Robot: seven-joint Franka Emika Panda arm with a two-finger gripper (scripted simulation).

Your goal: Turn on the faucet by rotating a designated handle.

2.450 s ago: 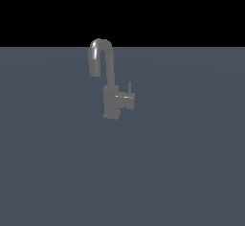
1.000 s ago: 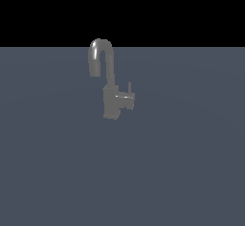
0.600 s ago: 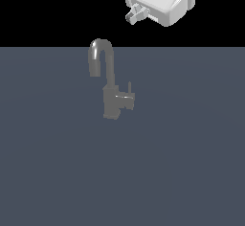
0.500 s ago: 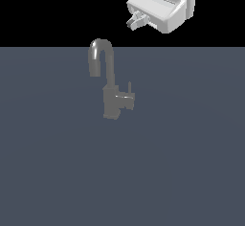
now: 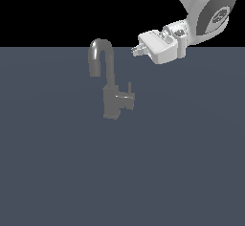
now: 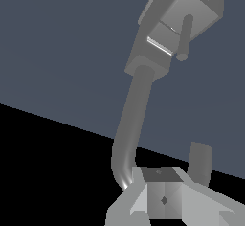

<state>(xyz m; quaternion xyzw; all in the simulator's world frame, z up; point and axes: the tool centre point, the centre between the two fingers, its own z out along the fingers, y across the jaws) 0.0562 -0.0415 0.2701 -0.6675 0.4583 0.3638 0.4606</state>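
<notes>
1. Claw (image 5: 135,51) of the white robot arm is held high, well apart from the grey metal faucet (image 5: 111,84); nothing is gripped, and whether its fingers are apart cannot be told.
2. The short grey stub handle with its thin upright pin (image 5: 128,96) projects from the faucet body toward the exterior view's right, above the dark blue-grey tabletop (image 5: 191,163).
3. The approach step is judged to be in hand; next, a descent beside the pin is called for.
4. No containers are seen.
</notes>
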